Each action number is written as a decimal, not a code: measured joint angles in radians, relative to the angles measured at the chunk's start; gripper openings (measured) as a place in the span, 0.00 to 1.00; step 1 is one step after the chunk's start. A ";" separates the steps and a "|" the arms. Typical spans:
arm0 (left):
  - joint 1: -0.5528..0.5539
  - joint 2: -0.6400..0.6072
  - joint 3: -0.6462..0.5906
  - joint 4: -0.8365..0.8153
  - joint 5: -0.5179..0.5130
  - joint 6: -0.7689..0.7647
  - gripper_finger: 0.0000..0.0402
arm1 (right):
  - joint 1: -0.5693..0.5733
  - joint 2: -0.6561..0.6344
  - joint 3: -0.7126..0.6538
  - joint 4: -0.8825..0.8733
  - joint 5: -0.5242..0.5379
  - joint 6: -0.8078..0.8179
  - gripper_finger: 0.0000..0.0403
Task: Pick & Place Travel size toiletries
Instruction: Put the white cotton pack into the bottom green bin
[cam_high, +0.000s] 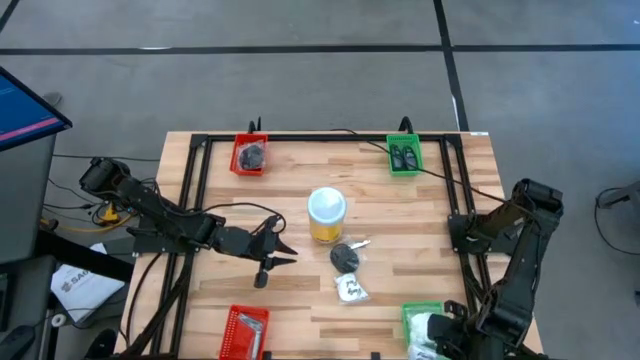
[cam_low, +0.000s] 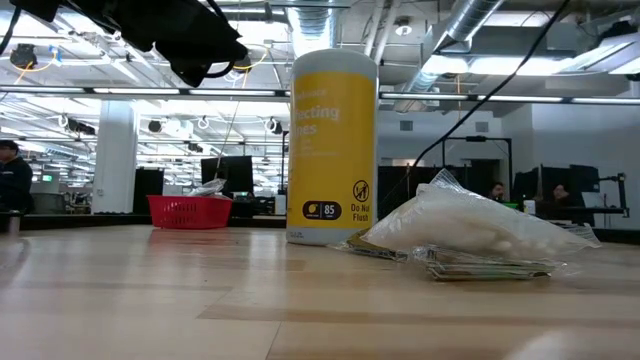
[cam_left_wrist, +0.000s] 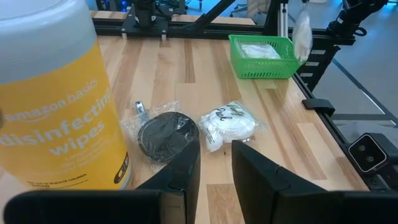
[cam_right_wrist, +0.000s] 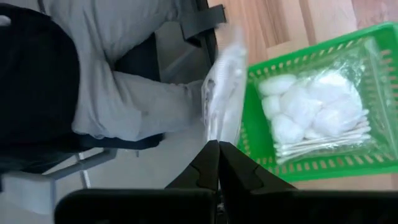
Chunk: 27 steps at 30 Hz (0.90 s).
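Two arms in high view: left gripper (cam_high: 270, 252) sits high over the surface (cam_high: 420, 210) left of the yellow wipes jar (cam_high: 326, 216), fingers look spread; right gripper (cam_high: 437, 338) is at the near right corner over a green tray (cam_high: 412, 314), fingers not readable here. Two loose toiletries lie just near-side of the jar, a black round piece in clear wrap (cam_high: 344, 257) and a clear packet with white contents (cam_high: 351, 290). Far trays: red tray (cam_high: 249, 154) with something dark, green tray with small dark bottles (cam_high: 404, 156); another red tray (cam_high: 245, 331) at near left. Low view: jar upright, white packet (cam_low: 470, 225) beside it resting on flat wrapped stuff, red tray behind. Left wrist view: fingers (cam_left_wrist: 184, 167) spread and empty, black round piece (cam_left_wrist: 166, 135) right ahead of them, white packet (cam_left_wrist: 228, 125) touching beside it, jar close alongside. Right wrist view: fingers (cam_right_wrist: 208, 163) pressed together pinching a clear packet (cam_right_wrist: 224, 93) that hangs by the tray's rim, tray (cam_right_wrist: 311, 167) already holds white cotton pieces and swabs. Step judged: right arm placing its packet; next it needs to be over the tray, then release. Left arm looks lined up for the black piece; it must avoid bumping the jar.
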 joint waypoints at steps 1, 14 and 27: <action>-0.001 0.000 0.000 0.000 0.000 0.000 0.21 | 0.004 -0.006 0.001 0.000 0.001 0.011 0.00; -0.003 0.000 0.000 0.004 0.000 0.000 0.21 | 0.030 -0.009 0.001 -0.028 0.014 0.035 0.00; -0.003 -0.001 0.000 0.005 0.000 -0.001 0.21 | 0.043 -0.030 0.006 -0.031 0.055 0.031 0.00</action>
